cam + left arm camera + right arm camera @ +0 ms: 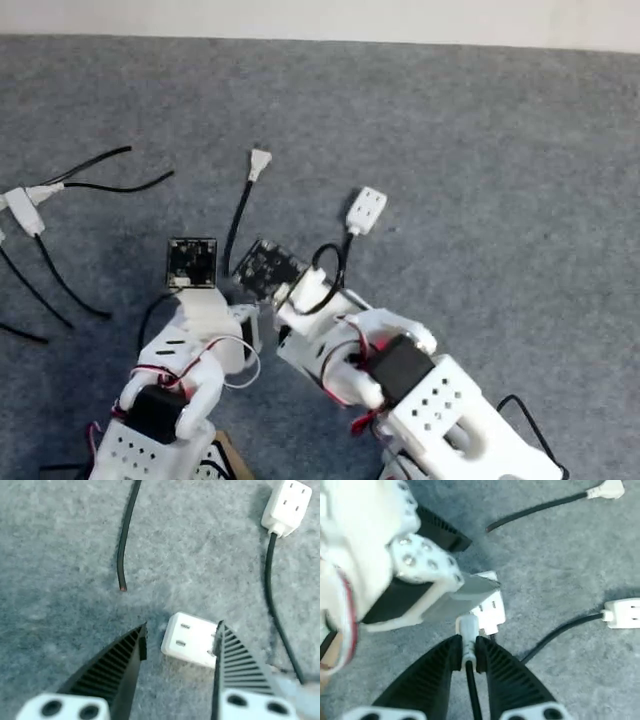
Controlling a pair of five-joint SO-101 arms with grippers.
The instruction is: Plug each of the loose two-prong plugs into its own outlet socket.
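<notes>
Grey carpet point(500, 150), plug point(468, 631) between right jaws

no legible text or labels

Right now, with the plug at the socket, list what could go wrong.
1. The left gripper is open above the socket, not clamping it; a push from the plug may slide it.
2. The right gripper holds the plug by its back end, so the prongs could tilt and miss the slots.
</notes>
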